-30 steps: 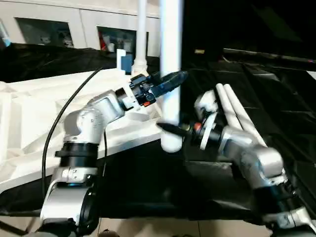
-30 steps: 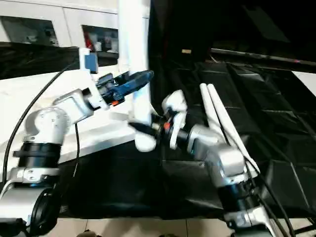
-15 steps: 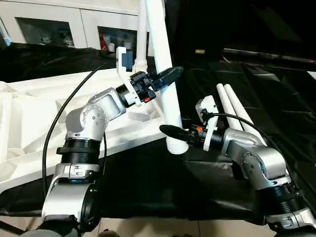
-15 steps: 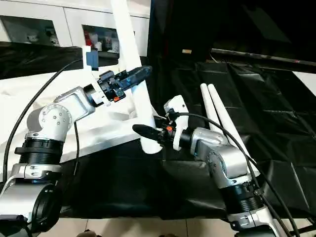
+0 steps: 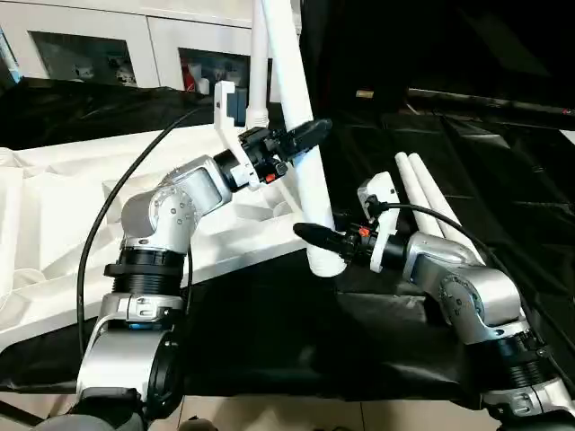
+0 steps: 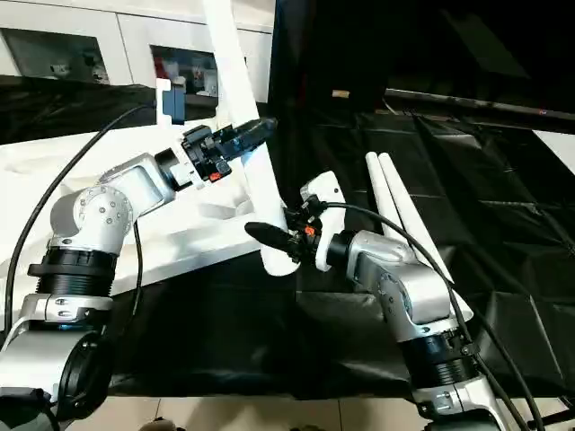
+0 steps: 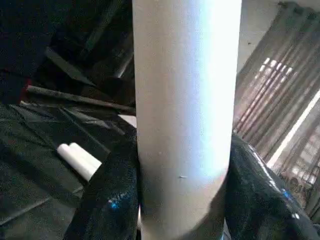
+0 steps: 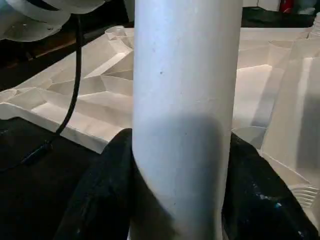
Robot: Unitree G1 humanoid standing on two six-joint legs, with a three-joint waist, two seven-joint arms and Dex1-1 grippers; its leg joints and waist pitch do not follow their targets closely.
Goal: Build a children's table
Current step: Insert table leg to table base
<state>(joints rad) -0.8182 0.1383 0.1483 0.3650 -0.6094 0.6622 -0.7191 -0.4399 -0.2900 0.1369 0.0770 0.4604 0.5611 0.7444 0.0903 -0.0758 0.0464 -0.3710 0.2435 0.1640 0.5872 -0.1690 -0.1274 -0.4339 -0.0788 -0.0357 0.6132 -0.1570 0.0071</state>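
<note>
While both the left gripper (image 5: pixel 305 135) and right gripper (image 5: pixel 316 238) pinch the tilted leg (image 5: pixel 301 144) above the tabletop (image 5: pixel 54 206), uneven pulling could twist it loose.

White leg (image 5: pixel 301 135) — between both grippers' fingers

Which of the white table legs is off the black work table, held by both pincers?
The tilted leg, left pincer high, right pincer near its base; two spare legs lie flat.

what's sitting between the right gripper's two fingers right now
A white table leg, flanked by both black fingers in the right wrist view. The left eye view shows the right gripper at the leg's lower end.
</note>
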